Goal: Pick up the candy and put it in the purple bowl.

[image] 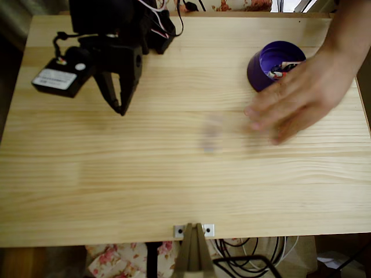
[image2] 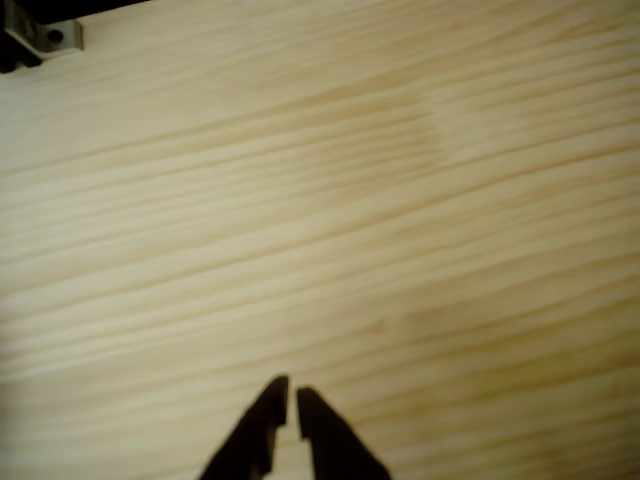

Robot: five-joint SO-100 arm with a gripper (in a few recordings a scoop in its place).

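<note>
Pale wooden worktop (image: 174, 174) bare by the narrow, empty gripper (image: 120, 101); a hand (image: 298, 95) beside the purple bowl (image: 261, 66) suggests awaiting candy.

One purple bowl (image: 262, 68), one blurred person's hand (image: 301, 95), one gripper (image: 122, 107), one wooden table (image: 174, 179).

A pale pine table top of glued boards (image: 174, 191) — long grain lines run across it — is seen in the overhead view, and its bare grain (image2: 330, 220) is seen close up in the wrist view. A small silver metal bracket with two screws (image: 194, 230) is fixed at the near edge; a similar bracket (image2: 45, 38) is seen at a corner in the wrist view. Below the edge, flowered cloth (image: 116, 260) and black cables (image: 243, 260) are seen.
</note>
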